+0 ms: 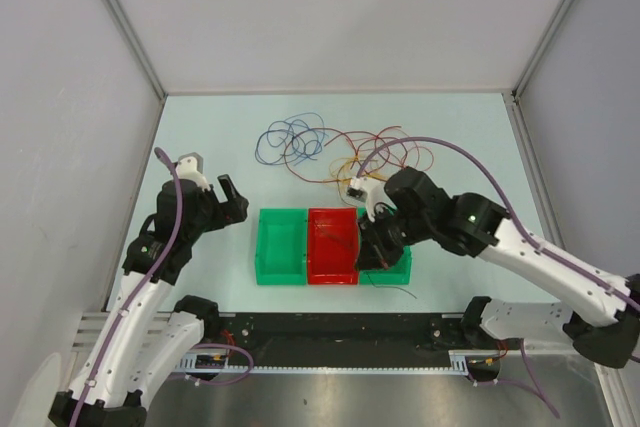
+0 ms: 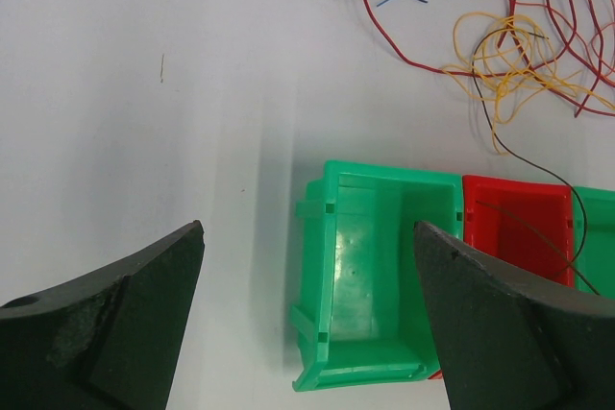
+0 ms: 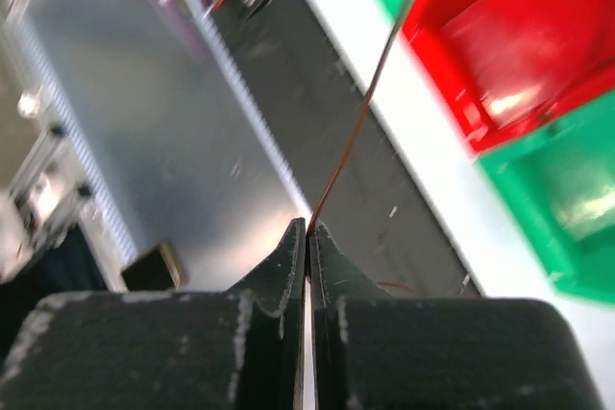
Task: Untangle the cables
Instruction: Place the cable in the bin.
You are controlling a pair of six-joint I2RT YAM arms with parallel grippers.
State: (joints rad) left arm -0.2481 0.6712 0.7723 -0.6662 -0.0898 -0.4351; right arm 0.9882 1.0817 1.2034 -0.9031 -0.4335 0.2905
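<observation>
Over bins [image 1: 333, 211], right claw [image 3: 307, 229] pinches cable [image 3: 352, 139].

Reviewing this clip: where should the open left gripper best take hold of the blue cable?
Pinch the blue cable at its leftmost loop, coming straight down from the left. That loop lies flat, clear of the red cable tangle.

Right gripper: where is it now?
Top view, right of centre: the right gripper hangs over the red bin, at its near right corner, shut on a thin dark cable.

White arms [image 1: 545, 252], black joints [image 1: 415, 192], purple hoses [image 1: 440, 143]
</observation>
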